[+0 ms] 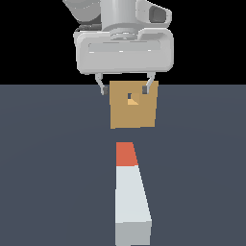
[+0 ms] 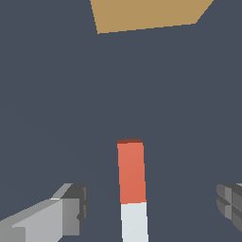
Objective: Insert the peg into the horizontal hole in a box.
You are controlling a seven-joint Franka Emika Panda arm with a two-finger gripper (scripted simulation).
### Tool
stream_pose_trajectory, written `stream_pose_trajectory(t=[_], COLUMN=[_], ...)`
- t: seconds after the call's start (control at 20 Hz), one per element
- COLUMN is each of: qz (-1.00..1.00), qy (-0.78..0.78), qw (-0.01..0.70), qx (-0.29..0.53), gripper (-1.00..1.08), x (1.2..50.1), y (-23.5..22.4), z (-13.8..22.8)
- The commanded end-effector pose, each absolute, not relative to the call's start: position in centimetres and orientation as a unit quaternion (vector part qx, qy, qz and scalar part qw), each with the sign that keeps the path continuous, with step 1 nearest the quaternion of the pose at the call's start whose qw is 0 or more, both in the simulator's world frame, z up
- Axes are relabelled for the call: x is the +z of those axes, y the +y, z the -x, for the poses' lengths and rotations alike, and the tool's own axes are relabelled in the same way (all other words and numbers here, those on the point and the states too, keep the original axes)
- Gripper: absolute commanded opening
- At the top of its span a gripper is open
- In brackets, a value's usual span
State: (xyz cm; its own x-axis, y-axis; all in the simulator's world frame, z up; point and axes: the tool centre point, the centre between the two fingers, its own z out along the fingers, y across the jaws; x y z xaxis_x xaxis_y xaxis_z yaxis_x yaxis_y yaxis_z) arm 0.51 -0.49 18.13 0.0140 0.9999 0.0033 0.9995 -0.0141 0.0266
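Observation:
The peg lies flat on the dark floor, a long white bar whose orange-red end points at the box. A gap of bare floor separates them. The tan box shows its small dark square hole on the face toward the peg. My gripper hangs open in the air, its fingertips showing at the box's upper edge. In the wrist view the peg runs between my spread fingers without touching them. The box lies beyond the peg's orange end. My gripper holds nothing.
Only the flat dark grey floor surrounds the peg and the box. Black background fills the space above the floor's far edge.

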Motion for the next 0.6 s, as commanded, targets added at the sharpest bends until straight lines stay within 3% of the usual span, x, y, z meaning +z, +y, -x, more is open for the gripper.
stream_pose_trajectory(t=[0.0, 0.55], qz=[-0.712, -0.707], qy=[0.702, 0.707], qw=[0.008, 0.006], qx=[0.011, 0.008], gripper=[1.00, 1.00], x=[18.1, 15.2], y=[-0.5, -4.3], z=[-0.5, -0.4])
